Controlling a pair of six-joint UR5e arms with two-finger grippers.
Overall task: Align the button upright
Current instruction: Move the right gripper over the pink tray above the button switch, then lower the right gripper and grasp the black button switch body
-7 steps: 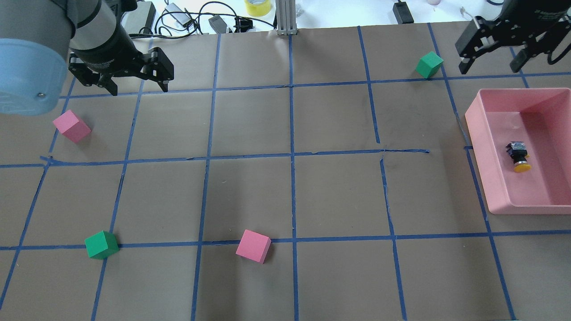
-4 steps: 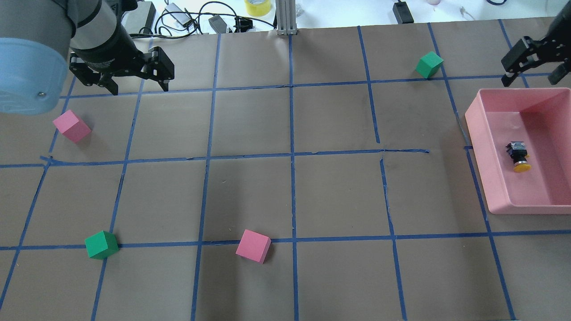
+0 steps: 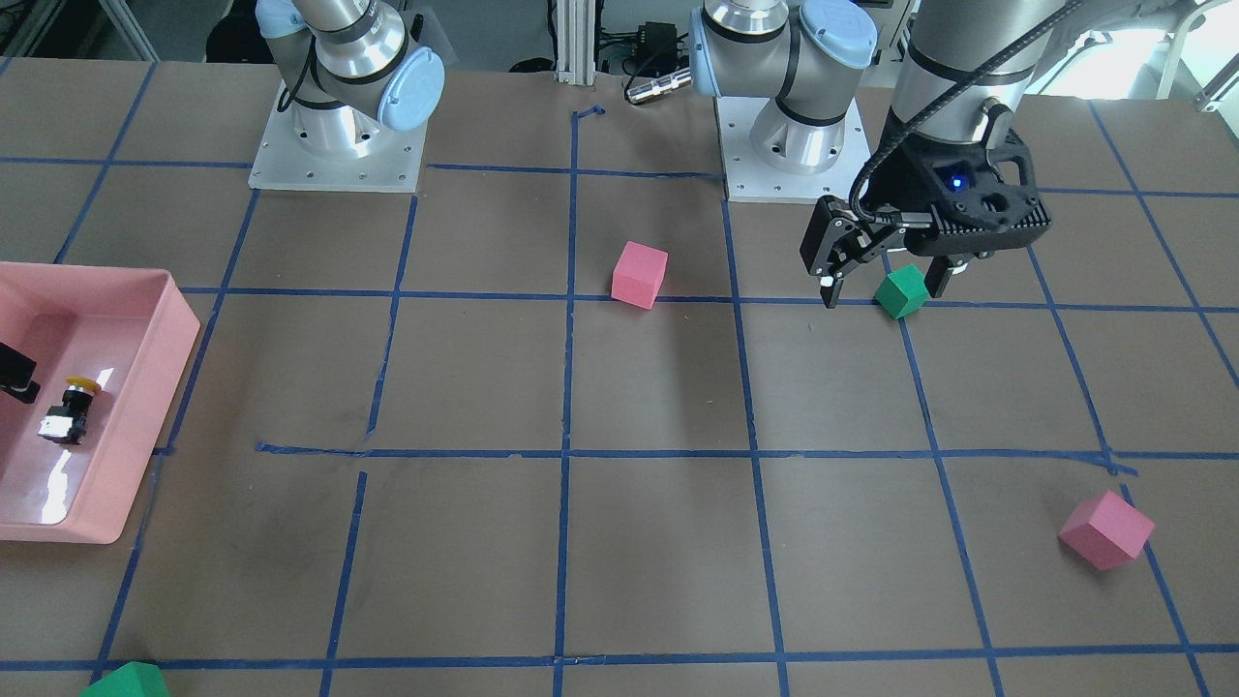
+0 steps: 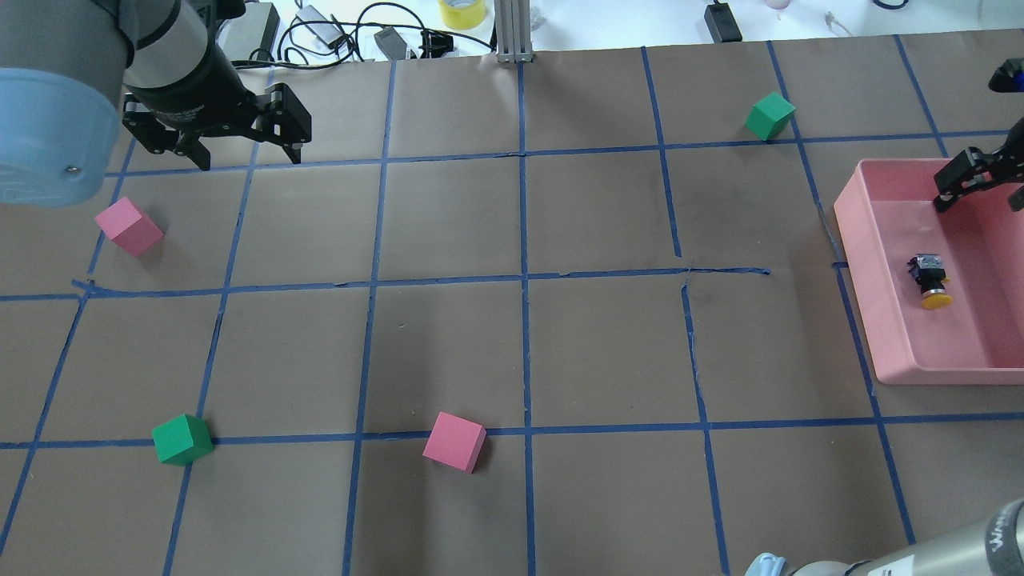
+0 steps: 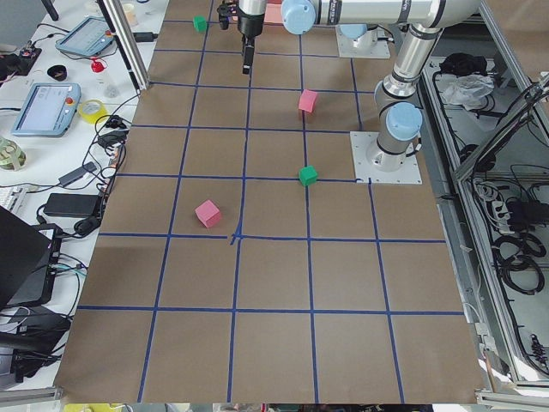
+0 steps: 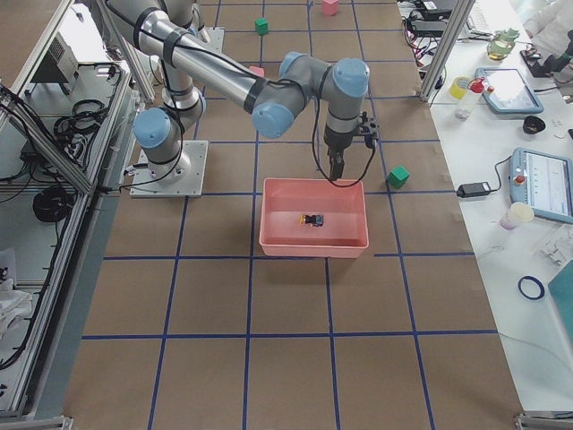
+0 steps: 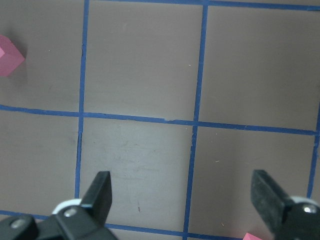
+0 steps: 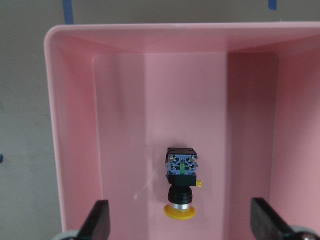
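The button [image 8: 180, 186] lies on its side mid-tray [image 8: 75, 125], its long axis along the tray's length and its yellow cap toward the robot-side wall. The right gripper [image 8: 180, 204], above the tray, and the left gripper [image 7: 181, 174] are both spread.

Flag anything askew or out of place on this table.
The small push-button with the yellow cap lies tipped on its side on the floor of the pink plastic tray, cap sideways rather than up. The blue tape grid line near the table's middle is also wavy and uneven.

Overhead and front cameras faced each other across the counter [image 4: 448, 352], sharing the pink tray [image 4: 868, 272] at 3 and 9 o'clock; the right wrist camera looked closely down into it.
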